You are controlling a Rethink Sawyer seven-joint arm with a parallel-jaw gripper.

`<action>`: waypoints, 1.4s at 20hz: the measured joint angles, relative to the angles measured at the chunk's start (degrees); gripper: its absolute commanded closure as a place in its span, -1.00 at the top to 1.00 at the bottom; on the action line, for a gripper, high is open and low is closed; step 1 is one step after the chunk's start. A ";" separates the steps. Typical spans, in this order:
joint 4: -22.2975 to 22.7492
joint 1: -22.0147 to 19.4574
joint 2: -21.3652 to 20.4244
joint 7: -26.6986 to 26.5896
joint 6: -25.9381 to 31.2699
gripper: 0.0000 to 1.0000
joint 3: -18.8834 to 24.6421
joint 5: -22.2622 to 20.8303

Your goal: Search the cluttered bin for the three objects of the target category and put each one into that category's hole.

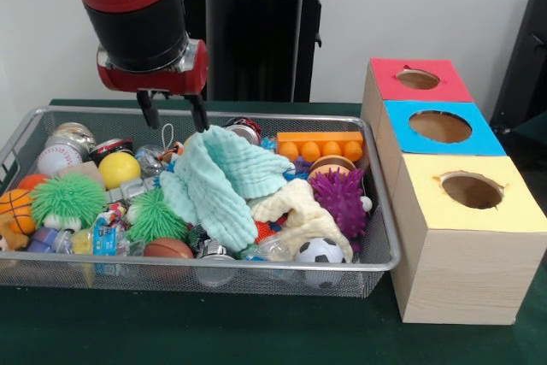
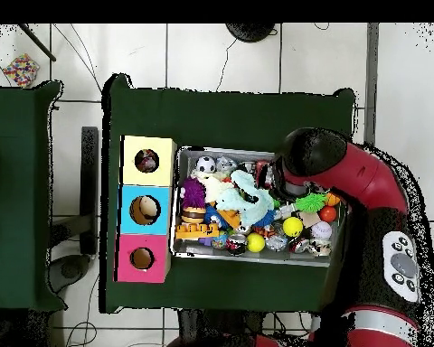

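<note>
Nearest you, a soccer ball (image 1: 320,250) sits at the bin (image 1: 214,271) front, probably a target. Mid-bin, a green cloth (image 1: 218,179) covers toys. Above and to the left of it, the gripper (image 1: 173,113) hovers, fingers spread and empty, seemingly poised to lift that cloth. Three boxes (image 1: 466,237) wait right.

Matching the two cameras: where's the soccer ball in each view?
Front view: soccer ball at the bin's near right corner, against the wire wall, below the purple spiky ball.
Overhead view: soccer ball at the bin's top left corner, above the purple spiky ball.
Shared landmark: the yellow-topped box, right beside that corner in both views.
</note>
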 measured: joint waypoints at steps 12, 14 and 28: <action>4.92 -1.93 0.55 0.00 -4.77 1.00 2.84 3.97; 5.18 -2.08 0.91 0.00 -5.57 1.00 3.42 4.23; 6.28 -1.08 5.99 0.00 -7.26 1.00 3.82 3.53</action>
